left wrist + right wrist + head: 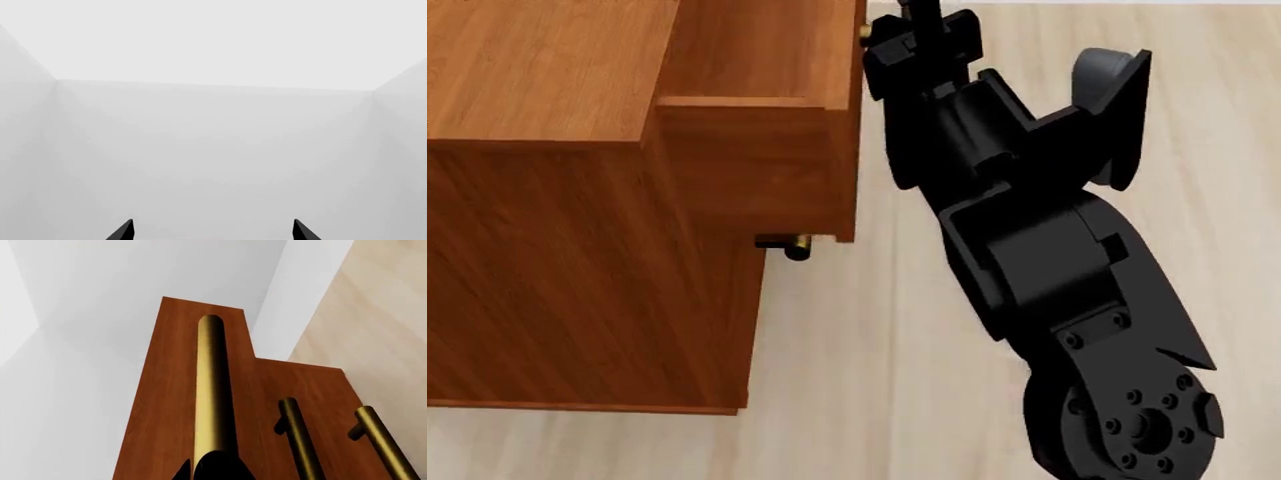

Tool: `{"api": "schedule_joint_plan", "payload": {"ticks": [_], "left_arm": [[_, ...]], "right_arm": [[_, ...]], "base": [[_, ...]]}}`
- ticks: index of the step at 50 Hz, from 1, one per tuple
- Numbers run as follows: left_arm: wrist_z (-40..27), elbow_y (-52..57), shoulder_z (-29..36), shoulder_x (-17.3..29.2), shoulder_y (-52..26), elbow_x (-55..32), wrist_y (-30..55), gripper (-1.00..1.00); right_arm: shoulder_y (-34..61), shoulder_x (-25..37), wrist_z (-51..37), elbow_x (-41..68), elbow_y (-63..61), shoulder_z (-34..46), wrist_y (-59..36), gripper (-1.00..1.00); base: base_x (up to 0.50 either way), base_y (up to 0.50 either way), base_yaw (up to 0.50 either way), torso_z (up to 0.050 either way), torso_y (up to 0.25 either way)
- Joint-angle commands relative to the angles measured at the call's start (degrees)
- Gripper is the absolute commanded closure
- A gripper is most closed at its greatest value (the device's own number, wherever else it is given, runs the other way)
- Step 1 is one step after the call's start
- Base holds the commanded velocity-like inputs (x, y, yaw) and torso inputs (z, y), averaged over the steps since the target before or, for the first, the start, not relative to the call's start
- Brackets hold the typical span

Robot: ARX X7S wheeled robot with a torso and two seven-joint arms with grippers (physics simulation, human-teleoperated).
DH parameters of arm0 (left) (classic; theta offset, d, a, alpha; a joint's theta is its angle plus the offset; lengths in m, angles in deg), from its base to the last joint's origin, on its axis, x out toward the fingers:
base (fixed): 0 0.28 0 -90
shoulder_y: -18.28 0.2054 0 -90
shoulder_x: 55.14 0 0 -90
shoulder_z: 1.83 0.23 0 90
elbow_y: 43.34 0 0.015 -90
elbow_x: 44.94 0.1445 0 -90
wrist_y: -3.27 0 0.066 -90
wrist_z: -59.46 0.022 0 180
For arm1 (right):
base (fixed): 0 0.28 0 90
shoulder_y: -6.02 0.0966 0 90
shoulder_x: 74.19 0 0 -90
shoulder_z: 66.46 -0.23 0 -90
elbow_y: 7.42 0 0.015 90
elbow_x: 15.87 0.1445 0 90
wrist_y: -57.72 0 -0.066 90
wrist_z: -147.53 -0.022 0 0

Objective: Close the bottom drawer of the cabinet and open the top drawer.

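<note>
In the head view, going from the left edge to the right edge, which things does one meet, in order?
the cabinet → the top drawer, pulled out → bare pale wooden floor → the right arm, black, reaching toward the drawer front.

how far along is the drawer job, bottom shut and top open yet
Looks mostly done. In the head view the top drawer juts well out of the cabinet, and the bottom drawer sits back level with the middle one in the right wrist view, so it seems shut. In hand: the right gripper is at the top drawer's brass handle; its grip can't be confirmed. Left: possibly a little more pull, then release. The left gripper is open, idle.
</note>
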Motion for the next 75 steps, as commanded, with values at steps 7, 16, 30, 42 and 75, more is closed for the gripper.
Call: {"api": "schedule_joint_plan", "payload": {"ticks": [7, 16, 30, 42, 75], "left_arm": [[-0.3, 0.0, 0.3, 0.2, -0.2, -0.2, -0.3, -1.0], [-0.2, -0.2, 0.5, 0.4, -0.1, 0.0, -0.8, -1.0], [-0.6, -0.4, 0.8, 0.5, -0.8, -0.3, -0.6, -1.0], [-0.7, -0.5, 1.2, 0.4, -1.1, -0.1, -0.9, -1.0], [-1.8, 0.0, 1.3, 1.2, -1.5, -1.2, -1.0, -1.0]], "right_arm": [[1.8, 0.7, 4.1, 0.0, -1.9, -2.4, 1.0, 1.0], [2.4, 0.4, 4.0, 0.1, -1.3, -2.1, 1.2, 1.0], [2.2, 0.2, 4.7, 0.3, -0.9, -1.7, 1.4, -1.0], [2.2, 0.3, 4.8, 0.6, -0.8, -1.7, 1.6, -1.0], [0.5, 0.4, 5.2, -0.3, 2.3, -0.6, 2.8, -1.0]], "base": [[0.0, 0.0, 0.0, 0.001, 0.003], [0.0, 0.0, 0.0, 0.001, 0.003], [0.0, 0.0, 0.0, 0.001, 0.002], [0.0, 0.0, 0.0, 0.0, 0.001], [0.0, 0.0, 0.0, 0.0, 0.001]]}}
